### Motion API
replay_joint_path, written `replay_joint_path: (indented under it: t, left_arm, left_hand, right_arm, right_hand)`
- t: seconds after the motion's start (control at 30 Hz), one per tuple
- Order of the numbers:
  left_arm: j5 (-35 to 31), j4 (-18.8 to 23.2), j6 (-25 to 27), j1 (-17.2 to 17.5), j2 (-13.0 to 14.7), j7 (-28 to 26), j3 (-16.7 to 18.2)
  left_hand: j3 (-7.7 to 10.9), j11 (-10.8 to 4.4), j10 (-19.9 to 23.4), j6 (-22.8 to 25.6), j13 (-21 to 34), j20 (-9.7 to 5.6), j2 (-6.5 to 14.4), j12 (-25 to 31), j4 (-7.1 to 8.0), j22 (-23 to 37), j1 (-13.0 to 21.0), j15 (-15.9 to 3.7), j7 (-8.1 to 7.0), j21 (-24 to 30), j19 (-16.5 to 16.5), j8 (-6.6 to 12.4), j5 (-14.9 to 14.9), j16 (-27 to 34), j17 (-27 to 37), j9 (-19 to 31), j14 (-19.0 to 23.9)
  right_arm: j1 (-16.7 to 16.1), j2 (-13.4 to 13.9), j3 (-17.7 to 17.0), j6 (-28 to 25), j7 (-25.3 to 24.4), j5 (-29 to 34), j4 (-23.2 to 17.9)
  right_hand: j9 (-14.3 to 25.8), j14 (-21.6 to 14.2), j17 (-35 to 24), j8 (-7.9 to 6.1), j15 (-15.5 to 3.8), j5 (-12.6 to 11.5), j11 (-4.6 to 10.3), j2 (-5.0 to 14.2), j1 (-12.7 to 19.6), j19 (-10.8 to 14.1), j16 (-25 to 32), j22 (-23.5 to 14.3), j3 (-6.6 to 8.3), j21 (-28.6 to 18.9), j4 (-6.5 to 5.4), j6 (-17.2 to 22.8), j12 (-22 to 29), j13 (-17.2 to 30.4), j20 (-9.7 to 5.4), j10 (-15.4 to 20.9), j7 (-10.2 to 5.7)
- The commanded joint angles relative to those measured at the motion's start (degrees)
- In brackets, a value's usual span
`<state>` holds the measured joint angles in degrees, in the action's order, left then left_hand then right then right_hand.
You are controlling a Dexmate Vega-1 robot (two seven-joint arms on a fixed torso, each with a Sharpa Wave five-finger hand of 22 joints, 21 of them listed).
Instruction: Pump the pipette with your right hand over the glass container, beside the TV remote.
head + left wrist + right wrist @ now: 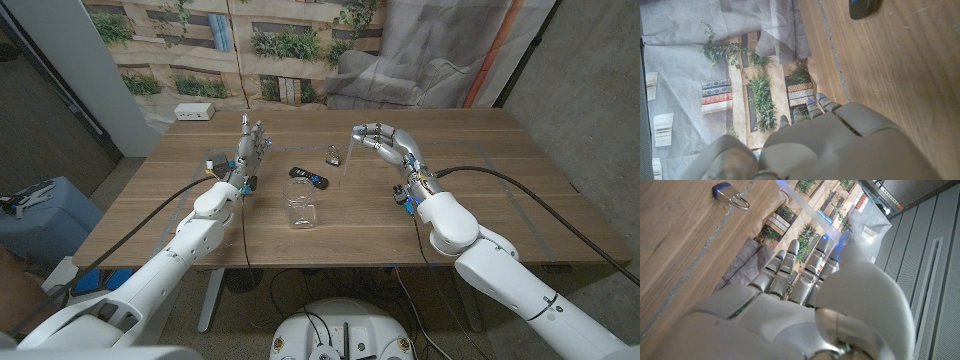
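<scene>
Your right hand (385, 146) is up over the table (520, 190), fingers curled in, pinching the clear pipette (346, 153). The pipette hangs down from your fingertips, near the padlock (333, 155). The glass (302, 211) stands closer to you, in the middle, well apart from the pipette. The remote (308, 176) lies just behind the glass. Your left hand (249, 155) stands on its edge, fingers apart, holding nothing.
</scene>
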<state>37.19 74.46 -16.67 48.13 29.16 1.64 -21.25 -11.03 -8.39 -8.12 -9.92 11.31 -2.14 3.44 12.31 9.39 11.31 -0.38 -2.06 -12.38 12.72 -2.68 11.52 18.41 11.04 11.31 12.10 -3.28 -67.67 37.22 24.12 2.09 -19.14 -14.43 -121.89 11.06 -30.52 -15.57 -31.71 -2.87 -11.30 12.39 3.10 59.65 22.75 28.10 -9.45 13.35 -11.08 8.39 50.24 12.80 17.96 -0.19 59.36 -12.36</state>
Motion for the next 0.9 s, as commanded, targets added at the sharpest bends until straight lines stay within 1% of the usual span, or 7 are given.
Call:
replay_joint_path:
  t: [0.03, 0.1, 0.37, 0.47, 0.67, 0.9]
  left_arm:
    - [0.0, 0.0, 0.0, 0.0, 0.0, 0.0, 0.0]
    - [0.0, 0.0, 0.0, 0.0, 0.0, 0.0, 0.0]
    - [0.0, 0.0, 0.0, 0.0, 0.0, 0.0, 0.0]
    - [0.0, 0.0, 0.0, 0.0, 0.0, 0.0, 0.0]
    - [0.0, 0.0, 0.0, 0.0, 0.0, 0.0, 0.0]
    - [0.0, 0.0, 0.0, 0.0, 0.0, 0.0, 0.0]
  left_hand:
    - [-0.59, -0.12, 0.0, -0.1, 0.3, -5.04, 2.3, 0.2, -0.02, 0.1, 0.2, -6.62, -0.33, 0.3, -0.4, 0.33, 0.3, 0.3, 0.1, 0.1, -0.5]
    - [-0.60, 0.09, 0.0, -0.1, 0.3, -5.09, 2.3, 0.3, -0.02, 0.1, 0.2, -6.61, -0.33, 0.3, -0.4, 0.33, 0.3, 0.3, 0.1, 0.1, -0.5]
    - [-0.60, -0.17, 0.0, -0.1, 0.3, -5.06, 2.4, 0.3, -0.02, 0.1, 0.2, -6.61, -0.33, 0.3, -0.4, 0.33, 0.3, 0.3, 0.1, 0.1, -0.5]
    - [-0.60, -0.10, 0.0, -0.1, 0.3, -5.06, 2.4, 0.3, -0.02, 0.1, 0.2, -6.62, -0.33, 0.3, -0.4, 0.33, 0.3, 0.3, 0.1, 0.1, -0.5]
    - [-0.60, -0.15, 0.0, -0.1, 0.3, -5.04, 2.4, 0.3, -0.03, 0.1, 0.2, -6.65, -0.33, 0.3, -0.4, 0.33, 0.3, 0.3, 0.1, 0.1, -0.5]
    - [-0.60, -0.15, 0.0, -0.1, 0.3, -5.05, 2.4, 0.3, -0.03, 0.1, 0.2, -6.56, -0.33, 0.3, -0.4, 0.33, 0.3, 0.3, 0.1, 0.1, -0.5]
  right_arm:
    - [-1.2, 1.3, 0.7, -2.0, -1.3, 3.9, 0.4]
    - [-1.4, 1.4, 0.8, -2.5, -1.5, 4.4, 0.3]
    - [-1.6, 1.6, 1.1, -2.7, -2.0, 6.1, 1.1]
    - [-1.8, 1.1, 1.5, -1.3, -2.8, 7.4, 2.4]
    - [-1.6, 0.9, 1.8, -0.9, -2.9, 8.5, 4.0]
    - [-1.4, -0.1, 2.3, 0.4, -3.3, 9.3, 6.2]
  right_hand:
    - [0.3, 0.3, -0.2, 0.26, -8.36, -0.2, -0.08, 0.46, -0.1, 0.0, 0.0, -0.3, 0.05, 0.1, 0.35, 0.3, 0.2, 0.2, 0.10, -0.1, 0.41]
    - [0.3, 0.3, -0.2, 0.31, -8.42, -0.2, -0.08, 0.52, -0.1, -0.1, 0.0, -0.3, 0.09, 0.1, 0.38, 0.3, 0.2, 0.2, 0.03, -0.2, 0.40]
    - [0.3, 0.3, -0.2, 0.38, -8.35, -0.3, -0.08, 0.52, -0.2, -0.1, -0.1, -0.3, 0.06, 0.1, 0.39, 0.3, 0.2, 0.3, -0.01, -0.2, 0.33]
    - [0.3, 0.3, -0.2, 0.38, -8.17, -0.2, -0.09, 0.48, -0.4, -0.1, 0.0, -0.3, -0.03, 0.1, 0.28, 0.3, 0.2, 0.3, 0.01, -0.2, 0.33]
    - [0.3, 0.3, -0.1, 0.40, -8.21, -0.2, -0.09, 0.42, -0.5, 0.0, -0.1, -0.3, -0.07, 0.1, 0.31, 0.4, 0.2, 0.2, -0.12, -0.2, 0.35]
    - [0.3, 0.2, -0.1, 0.45, -8.33, -0.2, -0.08, 0.38, -0.4, 0.0, -0.1, -0.3, -0.07, 0.1, 0.39, 0.4, 0.2, 0.2, -0.23, -0.3, 0.25]
